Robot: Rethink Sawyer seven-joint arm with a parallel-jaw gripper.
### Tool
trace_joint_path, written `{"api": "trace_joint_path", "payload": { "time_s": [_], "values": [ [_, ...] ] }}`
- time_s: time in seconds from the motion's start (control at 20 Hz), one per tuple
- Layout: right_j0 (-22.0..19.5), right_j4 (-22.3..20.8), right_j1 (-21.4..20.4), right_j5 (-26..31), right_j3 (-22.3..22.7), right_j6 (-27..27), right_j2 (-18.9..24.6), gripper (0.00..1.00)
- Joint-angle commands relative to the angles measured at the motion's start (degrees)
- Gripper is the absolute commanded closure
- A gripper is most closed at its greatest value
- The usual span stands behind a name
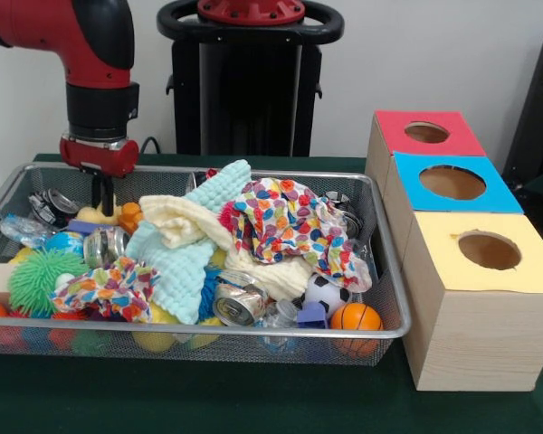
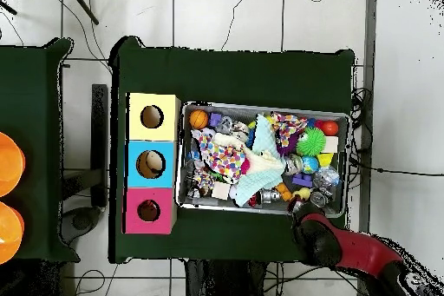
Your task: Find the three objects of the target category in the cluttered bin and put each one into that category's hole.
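A wire mesh bin (image 1: 253, 333) holds a jumble of things: a spotted cloth (image 1: 290, 221), a teal cloth (image 1: 183, 262), a cream cloth (image 1: 190, 221), a crushed can (image 1: 238, 305), a second can (image 1: 104, 246), a soccer ball (image 1: 325, 291), an orange ball (image 1: 356, 317) and a green spiky ball (image 1: 36, 276). My gripper (image 1: 103, 203) reaches down into the bin's back left corner, beside a yellow duck (image 1: 95, 217). From overhead the gripper (image 2: 299, 207) sits at the bin's (image 2: 260, 106) lower right edge, mostly hidden under the arm.
Three wooden boxes with round holes stand in a row beside the bin: red (image 1: 394, 136), blue (image 1: 416, 192) and yellow (image 1: 525, 271). Overhead they show as yellow (image 2: 166, 106), blue (image 2: 166, 152) and red (image 2: 166, 199). Green cloth covers the table (image 1: 163, 398).
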Motion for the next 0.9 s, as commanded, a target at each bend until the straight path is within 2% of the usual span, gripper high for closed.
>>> {"api": "trace_joint_path", "payload": {
  "time_s": [0.05,0.55,0.7,0.85,0.9],
  "values": [
    [1.52,4.41,2.1,5.33,-0.01,6.63,2.82,1.0],
    [3.62,10.78,-9.1,13.19,4.68,5.28,4.98,1.0],
    [4.9,12.6,-9.84,15.11,3.29,5.2,5.16,1.0],
    [6.58,13.69,-9.26,14.48,1.53,6.08,4.32,1.0],
    [9.07,14.37,-8.53,12.5,-0.66,7.7,2.77,1.0]
  ]
}}
